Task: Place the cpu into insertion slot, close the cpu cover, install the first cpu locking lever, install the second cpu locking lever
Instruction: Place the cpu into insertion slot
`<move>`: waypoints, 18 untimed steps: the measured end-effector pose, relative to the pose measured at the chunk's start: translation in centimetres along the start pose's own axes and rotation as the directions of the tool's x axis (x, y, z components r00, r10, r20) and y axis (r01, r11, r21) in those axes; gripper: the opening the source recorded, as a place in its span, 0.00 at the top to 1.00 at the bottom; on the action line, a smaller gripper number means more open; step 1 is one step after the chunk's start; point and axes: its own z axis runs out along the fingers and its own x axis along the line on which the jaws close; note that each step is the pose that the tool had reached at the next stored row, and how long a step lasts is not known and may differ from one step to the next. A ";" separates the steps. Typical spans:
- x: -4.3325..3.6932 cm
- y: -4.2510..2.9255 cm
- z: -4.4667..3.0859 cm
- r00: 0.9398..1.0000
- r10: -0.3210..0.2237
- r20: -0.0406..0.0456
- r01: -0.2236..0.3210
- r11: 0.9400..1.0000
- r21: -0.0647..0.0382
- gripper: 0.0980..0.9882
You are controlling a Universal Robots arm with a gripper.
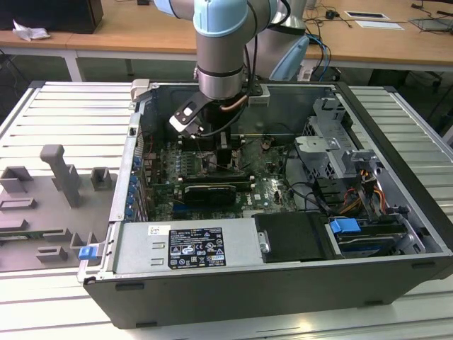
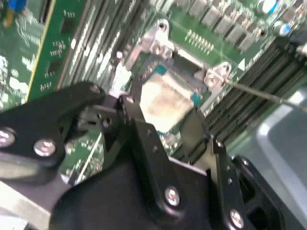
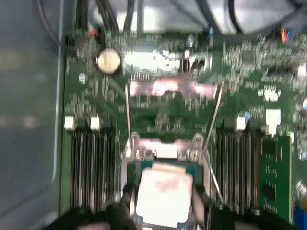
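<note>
Though a grey fixture tray (image 1: 21, 212) lies at the exterior view's left, work is inside the computer case (image 1: 283, 283): the gripper (image 2: 165, 111) pinches the cpu (image 3: 163, 194) by two opposite edges at the insertion slot (image 2: 156, 38). Judged light, rigid, fragile underneath; hold edges only. Drive bays (image 1: 333, 142) stand at that view's right

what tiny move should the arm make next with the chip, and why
Probably a slight, straight lowering: the gripper is shut on the cpu, which hangs over the insertion slot, its edges roughly in line with the silver frame. Whether the chip touches the slot yet, I cannot tell.
</note>
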 end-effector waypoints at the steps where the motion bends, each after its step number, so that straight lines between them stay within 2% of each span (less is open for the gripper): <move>1: 0.00 0.00 0.00 1.000 -0.003 0.000 0.003 1.000 0.000 0.47; 6: -0.01 0.00 -0.02 1.000 -0.006 0.005 0.006 1.000 0.001 0.47; 8: -0.01 0.00 -0.01 1.000 -0.006 0.005 0.006 1.000 0.000 0.52; 10: 0.00 0.02 -0.15 1.000 -0.006 0.007 0.006 1.000 0.000 0.52; 12: -0.01 0.02 -0.20 1.000 -0.020 0.017 0.020 1.000 0.001 0.52; 14: -0.01 -0.02 -0.22 0.999 -0.046 0.021 0.046 0.999 0.001 0.52; 18: 0.00 -0.21 -0.22 0.999 -0.050 0.021 0.050 0.999 0.001 0.52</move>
